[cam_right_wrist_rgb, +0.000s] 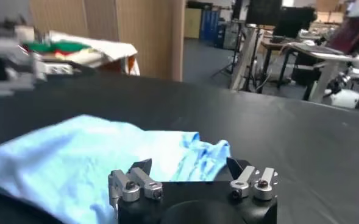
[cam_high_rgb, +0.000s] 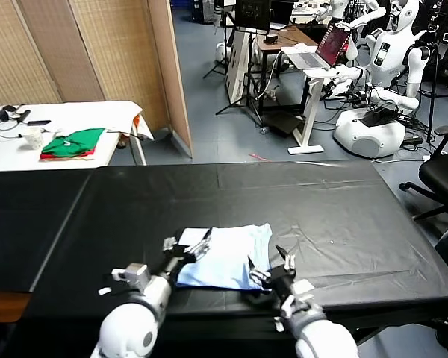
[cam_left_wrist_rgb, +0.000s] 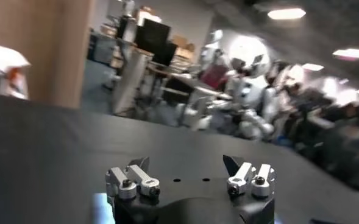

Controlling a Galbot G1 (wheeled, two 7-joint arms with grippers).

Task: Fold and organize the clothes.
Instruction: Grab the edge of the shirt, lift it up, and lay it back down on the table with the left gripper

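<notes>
A black-covered bench carries a pale sky-blue T-shirt, which lies in a compact folded bundle between the robot's two claws near the bench's front edge. The left claw stands released at the shirt's left edge, its jaws spread wide and nothing between them; its wrist view shows only black cloth ahead of the left claw's fingertips. The right claw is likewise released, jaws apart, just beside the shirt's near right corner, with the blue fabric lying directly ahead of it and a rumpled edge closest to its fingertips.

By the look of things, a fold has just been laid down and both claws have let go, so the folding stage appears well along, though the bundle is uneven on its right side. The next move likely calls for a fresh grasp on an outer edge, low enough to catch the thin fabric without dragging the layers apart, or for sliding the bundle to a tidy spot.
</notes>
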